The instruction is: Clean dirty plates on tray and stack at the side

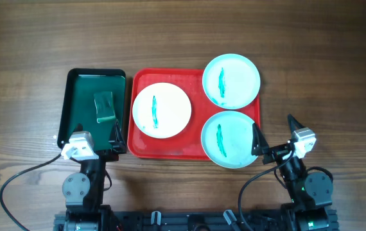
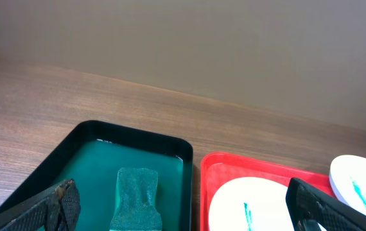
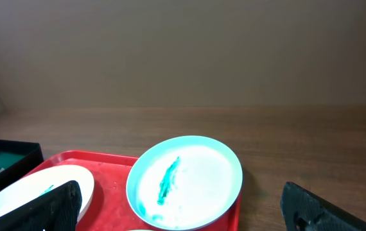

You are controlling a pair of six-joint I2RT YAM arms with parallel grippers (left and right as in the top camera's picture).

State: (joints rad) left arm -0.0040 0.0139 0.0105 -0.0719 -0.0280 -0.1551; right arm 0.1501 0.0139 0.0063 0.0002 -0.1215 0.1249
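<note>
The red tray (image 1: 196, 146) holds three plates, each with a teal streak: a white plate (image 1: 162, 110) at left, a pale blue plate (image 1: 231, 80) at the back right, and a pale blue plate (image 1: 230, 138) at the front right. The white plate (image 2: 260, 205) and the tray (image 2: 234, 168) also show in the left wrist view. The back blue plate (image 3: 186, 181) shows in the right wrist view. My left gripper (image 1: 96, 142) is open and empty at the near edge of the green tray. My right gripper (image 1: 276, 133) is open and empty, just right of the front blue plate.
A dark green tray (image 1: 80, 83) lies left of the red tray and holds a green sponge (image 1: 104, 106), also in the left wrist view (image 2: 137, 199). Bare wooden table (image 1: 324, 77) surrounds both trays.
</note>
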